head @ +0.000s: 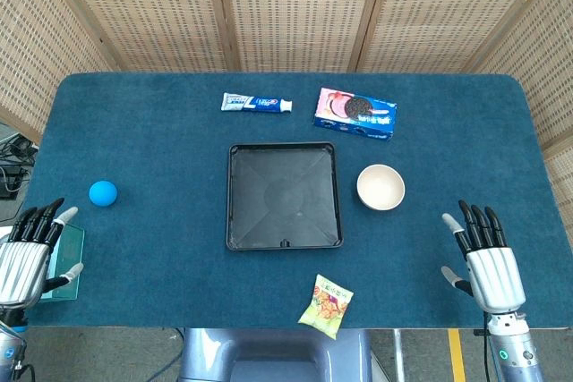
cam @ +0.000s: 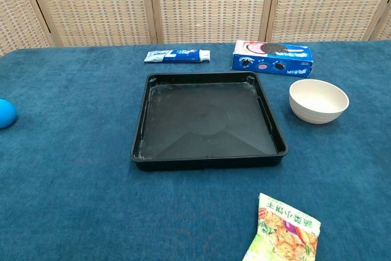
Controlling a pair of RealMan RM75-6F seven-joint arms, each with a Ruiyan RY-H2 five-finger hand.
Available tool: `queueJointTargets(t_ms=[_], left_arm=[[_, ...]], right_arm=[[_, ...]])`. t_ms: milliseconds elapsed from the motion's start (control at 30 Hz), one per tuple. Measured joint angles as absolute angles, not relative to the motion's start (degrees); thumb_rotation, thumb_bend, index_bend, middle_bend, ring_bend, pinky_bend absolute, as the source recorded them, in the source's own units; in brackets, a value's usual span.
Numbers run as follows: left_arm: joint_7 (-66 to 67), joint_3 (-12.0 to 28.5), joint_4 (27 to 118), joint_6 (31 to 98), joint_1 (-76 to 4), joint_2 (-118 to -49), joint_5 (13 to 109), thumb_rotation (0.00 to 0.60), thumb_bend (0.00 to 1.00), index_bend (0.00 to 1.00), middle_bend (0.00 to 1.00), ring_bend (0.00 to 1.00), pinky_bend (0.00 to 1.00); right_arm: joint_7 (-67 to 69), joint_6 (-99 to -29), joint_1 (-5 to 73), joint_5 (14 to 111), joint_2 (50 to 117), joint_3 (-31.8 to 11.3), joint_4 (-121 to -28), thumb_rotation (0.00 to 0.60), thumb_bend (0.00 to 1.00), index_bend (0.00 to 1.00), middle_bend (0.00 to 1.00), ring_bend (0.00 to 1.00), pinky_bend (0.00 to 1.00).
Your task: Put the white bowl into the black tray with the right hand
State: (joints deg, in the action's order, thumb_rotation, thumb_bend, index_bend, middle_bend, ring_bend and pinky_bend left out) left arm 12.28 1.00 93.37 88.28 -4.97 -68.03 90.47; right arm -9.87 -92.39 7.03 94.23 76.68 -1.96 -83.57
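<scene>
A white bowl [head: 380, 187] [cam: 318, 101] stands upright on the blue table, just right of the black tray [head: 237, 221] [cam: 142, 132], which holds nothing. My right hand [head: 485, 260] lies at the table's near right edge, fingers straight and apart, holding nothing, well below and right of the bowl. At the near left corner rests my left hand [head: 29, 252], also open and holding nothing. Neither hand shows in the chest view.
A toothpaste tube [head: 257, 103] [cam: 177, 57] and a blue cookie box [head: 355, 113] [cam: 272, 58] lie behind the tray. A blue ball [head: 103, 192] [cam: 5, 113] sits at the left. A snack packet [head: 326, 305] [cam: 282, 235] lies at the front edge. A green pad [head: 64, 266] is by the left hand.
</scene>
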Motion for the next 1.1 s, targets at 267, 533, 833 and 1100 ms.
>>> queueJointTargets(t_ms=[267, 533, 833, 1100], left_arm=[[14.0, 0.5, 94.9, 87.1, -5.1, -67.1, 89.4, 0.6, 0.0, 0.0, 0.0, 0.0, 0.0], [13.8, 0.7, 95.1, 87.7, -5.0, -67.0, 89.7, 0.6, 0.0, 0.0, 0.0, 0.0, 0.0], [13.7, 0.7, 94.9, 86.8, -5.1, -67.0, 89.3, 0.6, 0.0, 0.0, 0.0, 0.0, 0.0], [13.4, 0.9, 94.7, 86.4, -5.3, -67.1, 88.9, 0.6, 0.0, 0.0, 0.0, 0.0, 0.0]], right_arm=[[-10.5, -90.6, 6.9, 93.2, 75.7, -1.6, -84.9, 0.6, 0.2, 0.0, 0.0, 0.0, 0.0], [-10.1, -90.8, 7.0, 93.9, 75.6, -1.9, -84.9, 0.6, 0.2, 0.07, 0.0, 0.0, 0.0], [-8.4, -90.7, 8.8, 94.9, 77.5, -3.4, -83.4, 0.6, 0.2, 0.28, 0.0, 0.0, 0.1], [-9.3, -82.5, 14.8, 92.5, 78.3, -7.3, -84.5, 0.6, 0.22, 0.38, 0.06, 0.0, 0.13]])
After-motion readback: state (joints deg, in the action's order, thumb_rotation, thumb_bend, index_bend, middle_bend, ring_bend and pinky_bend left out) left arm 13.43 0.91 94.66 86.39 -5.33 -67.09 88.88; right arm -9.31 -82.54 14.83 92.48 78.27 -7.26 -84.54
